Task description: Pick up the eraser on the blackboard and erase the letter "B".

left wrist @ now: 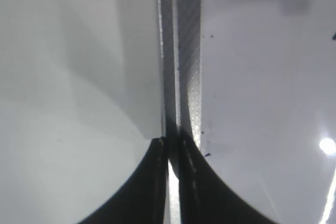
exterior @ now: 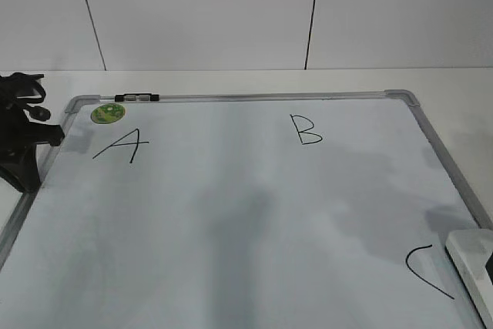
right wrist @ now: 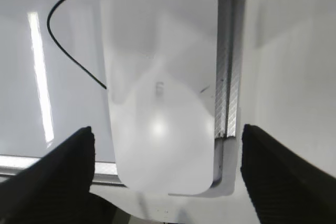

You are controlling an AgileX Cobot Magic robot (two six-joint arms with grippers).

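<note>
The blackboard (exterior: 231, 213) is a white dry-erase board with a grey frame, lying flat on the table. The letter "B" (exterior: 308, 130) is drawn in thin black near its far middle. The eraser (exterior: 471, 260), a white glossy block, lies at the board's near right corner. In the right wrist view the eraser (right wrist: 160, 87) lies lengthwise between my right gripper's (right wrist: 165, 135) open jaws, which stand apart on either side of it without touching. My left gripper (left wrist: 172, 150) is shut and empty over the board's left frame rail (left wrist: 181, 51); it shows in the exterior view (exterior: 23, 152) at the left edge.
A black "A" (exterior: 122, 146) is at the far left and a black "C" (exterior: 427, 271) sits next to the eraser. A green sticker (exterior: 107, 113) and a small marker (exterior: 136, 98) are at the far left corner. A white wall stands behind the table.
</note>
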